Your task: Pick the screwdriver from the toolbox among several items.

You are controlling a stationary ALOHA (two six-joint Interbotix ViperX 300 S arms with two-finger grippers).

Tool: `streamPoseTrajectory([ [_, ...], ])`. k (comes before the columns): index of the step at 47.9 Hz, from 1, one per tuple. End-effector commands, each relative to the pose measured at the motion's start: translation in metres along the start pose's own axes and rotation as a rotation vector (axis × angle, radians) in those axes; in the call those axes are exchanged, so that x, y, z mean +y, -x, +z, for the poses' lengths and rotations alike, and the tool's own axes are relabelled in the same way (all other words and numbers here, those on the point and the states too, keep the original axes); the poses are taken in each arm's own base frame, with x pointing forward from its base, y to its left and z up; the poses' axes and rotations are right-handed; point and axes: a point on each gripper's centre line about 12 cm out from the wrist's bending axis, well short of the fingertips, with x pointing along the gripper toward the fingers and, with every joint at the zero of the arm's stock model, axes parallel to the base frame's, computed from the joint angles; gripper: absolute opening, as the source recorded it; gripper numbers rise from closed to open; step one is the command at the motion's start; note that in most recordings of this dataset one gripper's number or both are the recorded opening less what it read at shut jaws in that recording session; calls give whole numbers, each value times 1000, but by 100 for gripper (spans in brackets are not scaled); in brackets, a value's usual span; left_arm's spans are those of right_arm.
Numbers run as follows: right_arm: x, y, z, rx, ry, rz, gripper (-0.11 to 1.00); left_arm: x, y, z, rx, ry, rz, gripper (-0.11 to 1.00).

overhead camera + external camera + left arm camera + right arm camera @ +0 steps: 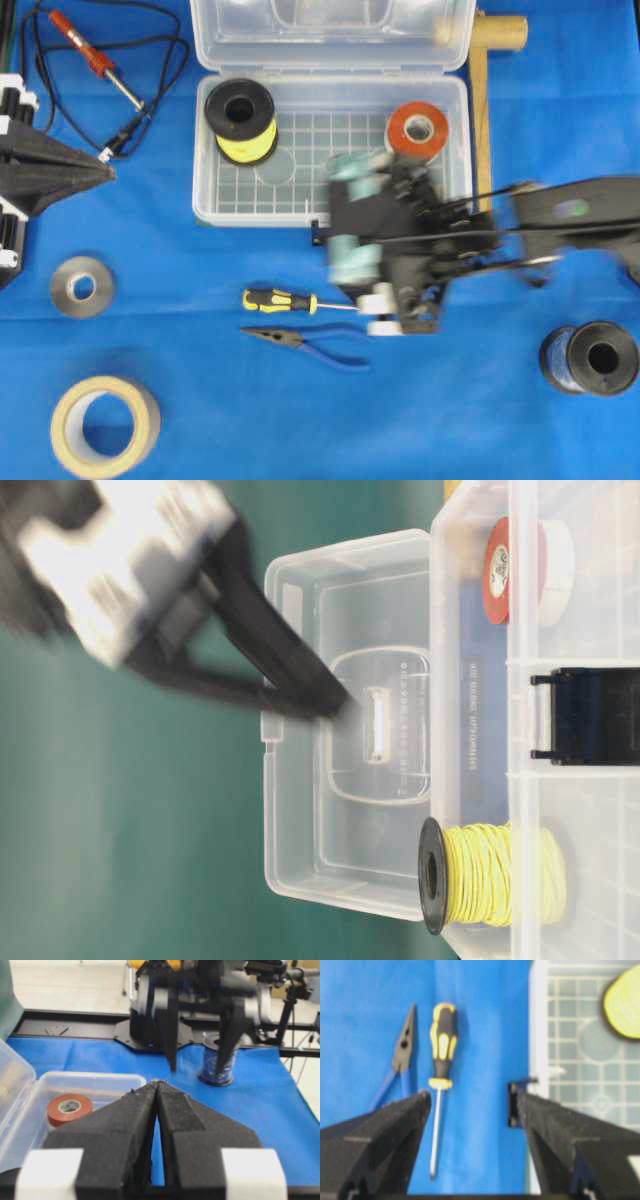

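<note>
The screwdriver [285, 300], with a yellow-and-black handle and thin silver shaft, lies flat on the blue cloth just in front of the toolbox [205, 190], outside it. The clear case stands with its lid open. My right gripper [338, 250] hovers, blurred, over the toolbox's front edge. It is open and holds nothing. In the right wrist view the screwdriver [442, 1042] lies by the left finger of the right gripper [472, 1097], with the toolbox [538, 1035] wall and dark latch by the right finger. My left gripper [105, 172] rests shut at the far left, empty [158, 1084].
Blue-handled pliers [305, 342] lie beside the screwdriver. A yellow wire spool [240, 120] and red tape [417, 130] sit inside the case. Around it are a soldering iron [95, 60], grey roll [82, 287], masking tape [105, 425], dark spool [590, 357] and wooden post [482, 110].
</note>
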Motion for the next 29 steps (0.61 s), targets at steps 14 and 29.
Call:
streamPoseTrajectory([
  [14, -26, 98, -75, -344, -4, 159, 71, 0, 0, 4, -14, 4, 2, 0],
  [29, -48, 111, -149, -456, -2, 209, 71, 0, 0, 2, -9, 4, 2, 0],
])
